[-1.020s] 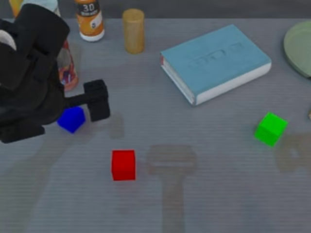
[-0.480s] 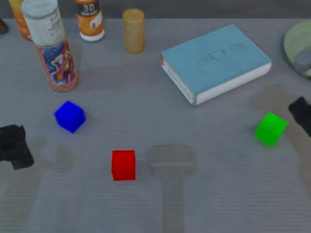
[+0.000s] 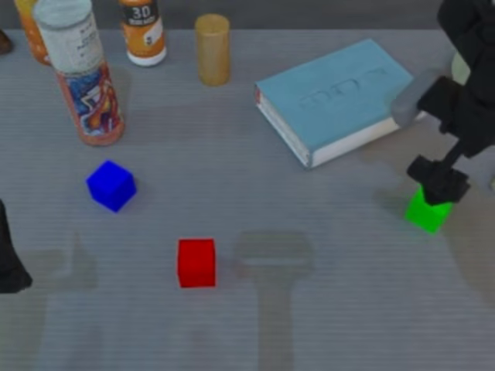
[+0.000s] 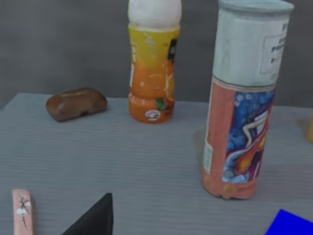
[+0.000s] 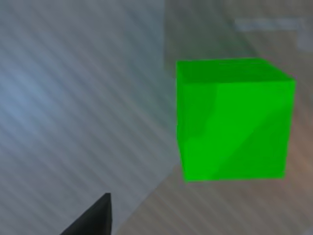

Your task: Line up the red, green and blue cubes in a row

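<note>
The green cube [image 3: 428, 212] sits near the table's right edge. My right gripper [image 3: 438, 184] hangs directly over its far side, open. In the right wrist view the green cube [image 5: 232, 122] lies just ahead of one dark fingertip [image 5: 98, 215], and nothing is between the fingers. The red cube [image 3: 196, 262] rests at front centre-left. The blue cube [image 3: 111, 185] lies farther left and back, and a corner of the blue cube [image 4: 293, 225] shows in the left wrist view. My left arm [image 3: 9, 267] is drawn back to the left edge, its gripper open and holding nothing.
A light-blue book [image 3: 340, 97] lies behind the green cube, close to the right arm. A tall printed can [image 3: 81, 77], an orange bottle [image 3: 143, 31] and a tan cylinder [image 3: 212, 48] stand along the back left. A bread roll [image 4: 76, 103] lies far left.
My right arm has swung in from the right edge to hang over the green cube. My left arm has pulled back from the blue cube to the left edge. No cube has moved.
</note>
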{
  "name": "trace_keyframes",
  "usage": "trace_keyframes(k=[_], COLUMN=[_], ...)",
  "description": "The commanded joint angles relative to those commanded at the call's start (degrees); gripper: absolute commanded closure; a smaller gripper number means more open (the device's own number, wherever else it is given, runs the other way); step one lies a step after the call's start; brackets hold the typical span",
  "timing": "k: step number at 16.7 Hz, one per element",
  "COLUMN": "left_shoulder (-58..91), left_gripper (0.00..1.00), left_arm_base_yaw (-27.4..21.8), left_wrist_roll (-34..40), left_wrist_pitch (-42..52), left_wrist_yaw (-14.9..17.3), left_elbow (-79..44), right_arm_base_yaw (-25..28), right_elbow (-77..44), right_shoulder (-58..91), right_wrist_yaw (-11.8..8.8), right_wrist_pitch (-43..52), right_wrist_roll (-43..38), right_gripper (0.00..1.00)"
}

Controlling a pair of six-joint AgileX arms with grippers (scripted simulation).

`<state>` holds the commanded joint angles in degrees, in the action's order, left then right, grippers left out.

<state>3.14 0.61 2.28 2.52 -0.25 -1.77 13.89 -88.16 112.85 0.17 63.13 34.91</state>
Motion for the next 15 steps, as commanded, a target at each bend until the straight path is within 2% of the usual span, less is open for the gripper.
trace_keyframes(k=[3,9,15], left_shoulder=[-3.1,-3.1,-3.1], left_gripper=[0.00,0.00,0.00], left_arm_base_yaw=[0.5,0.5,0.5], left_wrist_roll=[-2.2,-2.3,-2.3], left_wrist_pitch=[-2.5,-2.5,-2.5], left_wrist_yaw=[0.2,0.2,0.2], left_elbow=[1.7,1.8,1.8], right_arm_base_yaw=[0.4,0.2,0.5], right_elbow=[-3.3,-3.1,4.0], right_shoulder=[3.6,3.7,7.7], right_wrist_yaw=[-0.1,-0.1,0.0], right_wrist_pitch=[1.8,1.5,-10.2], right_wrist_roll=[1.2,1.2,1.1], right_gripper=[0.00,0.00,0.00])
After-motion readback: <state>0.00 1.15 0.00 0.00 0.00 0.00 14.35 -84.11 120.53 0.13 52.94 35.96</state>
